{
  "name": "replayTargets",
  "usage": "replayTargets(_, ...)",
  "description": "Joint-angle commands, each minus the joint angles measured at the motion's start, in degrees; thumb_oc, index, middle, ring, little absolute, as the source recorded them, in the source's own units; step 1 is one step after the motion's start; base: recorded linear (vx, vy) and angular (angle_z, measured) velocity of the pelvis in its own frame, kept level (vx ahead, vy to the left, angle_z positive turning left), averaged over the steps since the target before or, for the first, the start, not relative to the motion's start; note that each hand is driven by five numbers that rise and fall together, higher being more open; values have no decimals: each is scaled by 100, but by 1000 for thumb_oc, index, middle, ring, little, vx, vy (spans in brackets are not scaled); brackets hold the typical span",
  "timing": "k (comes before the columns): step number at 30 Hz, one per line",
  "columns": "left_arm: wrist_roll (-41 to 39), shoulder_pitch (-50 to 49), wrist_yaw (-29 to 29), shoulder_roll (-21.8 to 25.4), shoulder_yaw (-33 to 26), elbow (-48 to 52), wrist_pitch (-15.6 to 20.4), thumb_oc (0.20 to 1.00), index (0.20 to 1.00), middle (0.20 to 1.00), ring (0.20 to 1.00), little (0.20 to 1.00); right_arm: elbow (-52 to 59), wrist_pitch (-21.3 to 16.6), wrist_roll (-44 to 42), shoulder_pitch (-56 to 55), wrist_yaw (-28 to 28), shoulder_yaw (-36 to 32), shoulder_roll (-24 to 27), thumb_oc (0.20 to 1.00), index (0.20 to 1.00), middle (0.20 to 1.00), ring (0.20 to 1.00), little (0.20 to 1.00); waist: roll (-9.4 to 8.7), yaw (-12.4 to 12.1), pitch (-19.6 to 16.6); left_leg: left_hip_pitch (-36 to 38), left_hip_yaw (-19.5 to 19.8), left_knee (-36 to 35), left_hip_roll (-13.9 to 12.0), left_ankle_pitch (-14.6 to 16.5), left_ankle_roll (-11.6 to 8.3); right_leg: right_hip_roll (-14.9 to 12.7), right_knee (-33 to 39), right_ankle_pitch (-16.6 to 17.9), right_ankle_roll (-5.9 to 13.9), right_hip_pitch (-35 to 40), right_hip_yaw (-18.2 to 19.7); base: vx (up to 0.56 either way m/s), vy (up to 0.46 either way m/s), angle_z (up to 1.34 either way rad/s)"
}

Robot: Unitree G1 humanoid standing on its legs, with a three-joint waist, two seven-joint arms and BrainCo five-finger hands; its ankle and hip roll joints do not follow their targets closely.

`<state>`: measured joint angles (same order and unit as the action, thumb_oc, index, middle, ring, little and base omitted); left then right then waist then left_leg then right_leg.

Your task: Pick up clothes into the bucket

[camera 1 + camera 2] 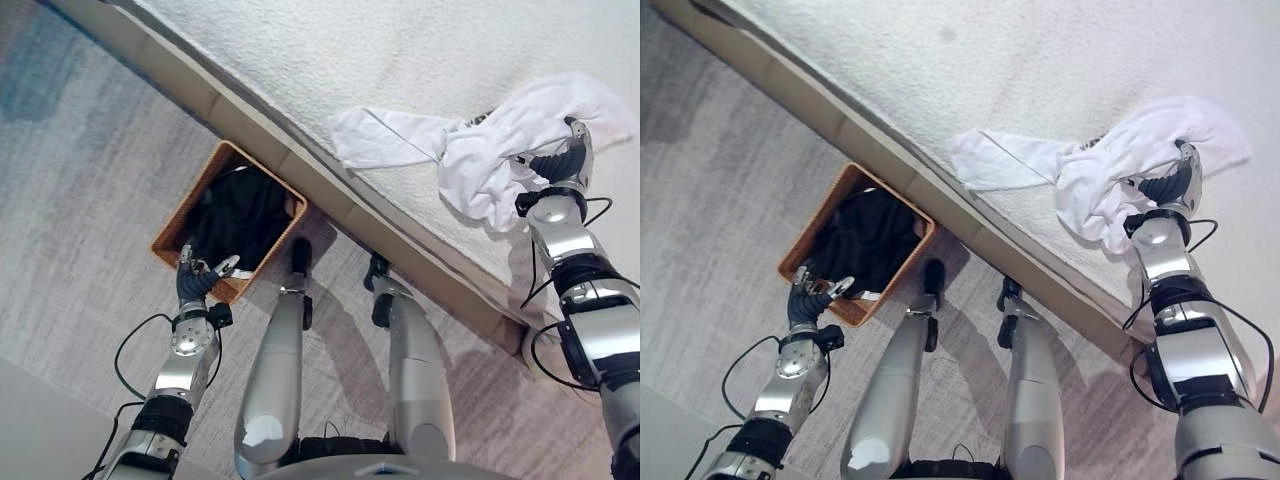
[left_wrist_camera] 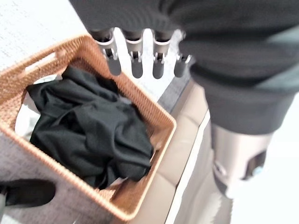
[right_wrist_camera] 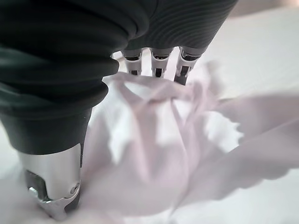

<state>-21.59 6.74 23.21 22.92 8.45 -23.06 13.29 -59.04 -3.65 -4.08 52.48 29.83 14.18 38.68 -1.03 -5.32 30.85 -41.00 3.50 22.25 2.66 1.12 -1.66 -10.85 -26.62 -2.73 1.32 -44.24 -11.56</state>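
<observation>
A white garment [image 1: 470, 160] lies crumpled on the white bed cover [image 1: 350, 50], one sleeve stretched out to the left. My right hand [image 1: 560, 162] is over its right end, fingers [image 3: 156, 63] spread open above the bunched cloth [image 3: 154, 140]. On the floor against the bed stands a brown wicker basket [image 1: 175, 225] with black clothes [image 1: 240, 215] in it. Just at its near corner hovers my left hand [image 1: 197, 280], its fingers [image 2: 135, 60] straight and holding nothing above the basket's rim [image 2: 159, 121].
The bed's tan padded side rail [image 1: 330, 190] runs diagonally between the basket and the garment. Grey carpet [image 1: 80, 200] spreads to the left of the basket.
</observation>
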Motion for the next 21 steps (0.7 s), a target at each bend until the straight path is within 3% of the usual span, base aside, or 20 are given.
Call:
replayTargets(1, -107, -230, -67, 40, 30, 383, 258, 1000, 1000, 1000, 1000, 1000, -83, -91, 29, 56, -125, 298, 503, 1000, 1000, 1000, 1000, 1000, 406, 111, -106, -119, 305, 233, 7, 268, -143, -128, -93, -320, 463, 281, 316, -5, -107, 17)
replayTargets(3, -142, -145, -100, 70, 71, 321, 251, 1000, 1000, 1000, 1000, 1000, -447, -34, 30, 307, -436, 610, 559, 1000, 1000, 1000, 1000, 1000, 451, 55, -106, -108, 363, 64, 3, 144, -182, -145, -117, -328, 461, 247, 250, -8, -105, 14)
replayTargets(4, -167, -132, -298, 188, 59, 337, 202, 1000, 1000, 1000, 1000, 1000, -763, 127, 88, 663, -1232, 1145, 776, 1000, 1000, 1000, 1000, 1000, 462, -25, -106, -67, 444, -190, -25, -5, -226, -143, -98, -337, 453, 236, 171, -10, -122, 18)
replayTargets(5, -171, -140, -400, 239, 48, 340, 173, 1000, 1000, 1000, 1000, 1000, -889, 224, 318, 866, -1581, 1538, 876, 1000, 1000, 1000, 1000, 1000, 464, -48, -106, -49, 486, -283, -32, -67, -243, -146, -78, -338, 448, 238, 131, -9, -122, 20)
replayTargets(6, -171, -142, -402, 227, 37, 341, 173, 1000, 1000, 1000, 1000, 1000, -909, 218, 314, 897, -1589, 1566, 874, 1000, 1000, 1000, 1000, 1000, 472, -31, -106, -49, 490, -290, -30, -71, -244, -148, -76, -339, 448, 238, 126, -2, -121, 22)
replayTargets(7, -200, -146, -593, 242, 66, 329, 111, 1000, 1000, 1000, 1000, 1000, -1150, 345, 675, 1223, -2139, 2088, 931, 1000, 1000, 1000, 1000, 1000, 475, -81, -106, 6, 586, -497, -42, -213, -277, -152, -47, -352, 435, 237, 49, 2, -117, 26)
replayTargets(9, -219, -84, -697, 177, 159, 265, 63, 1000, 1000, 1000, 1000, 1000, -1323, 335, 693, 1407, -2279, 2186, 849, 1000, 1000, 1000, 1000, 1000, 496, -88, -106, 81, 643, -681, -53, -321, -297, -162, -21, -350, 445, 257, -1, 4, -102, 22)
replayTargets(10, -231, 6, -750, 126, 232, 194, 34, 1000, 1000, 1000, 1000, 1000, -1422, 318, 656, 1411, -2305, 2133, 795, 388, 388, 388, 388, 388, 513, -88, -106, 124, 669, -771, -57, -371, -301, -159, -16, -359, 446, 259, -15, 5, -46, 15)
replayTargets(11, -243, 92, -767, 115, 276, 156, 22, 1000, 1000, 1000, 1000, 1000, -1449, 308, 589, 1428, -2291, 2098, 757, 388, 388, 388, 388, 388, 513, -86, -106, 149, 678, -820, -59, -390, -300, -166, -12, -364, 451, 268, -25, 3, -26, 14)
replayTargets(12, -244, 96, -767, 115, 278, 152, 24, 1000, 1000, 1000, 1000, 1000, -1449, 307, 588, 1428, -2291, 2097, 758, 200, 200, 200, 200, 200, 514, -86, -106, 150, 679, -824, -59, -393, -301, -167, -11, -364, 451, 268, -26, 3, -32, 10)
replayTargets(20, -127, 492, -838, 133, 486, 124, -30, 1000, 1000, 1000, 1000, 1000, -1125, 172, 464, 1522, -2121, 2012, 732, 200, 200, 200, 200, 200, 518, -17, -106, 306, 663, -856, -49, -390, -302, -201, -24, -378, 475, 383, -21, -12, -4, 2)
replayTargets(21, -95, 606, -834, 166, 464, 166, -2, 1000, 1000, 1000, 1000, 1000, -906, 115, 353, 1609, -2021, 1958, 809, 200, 200, 200, 200, 200, 504, 1, -106, 221, 633, -883, -63, -555, -301, -181, 98, -157, 443, 341, -56, -92, 29, 0)
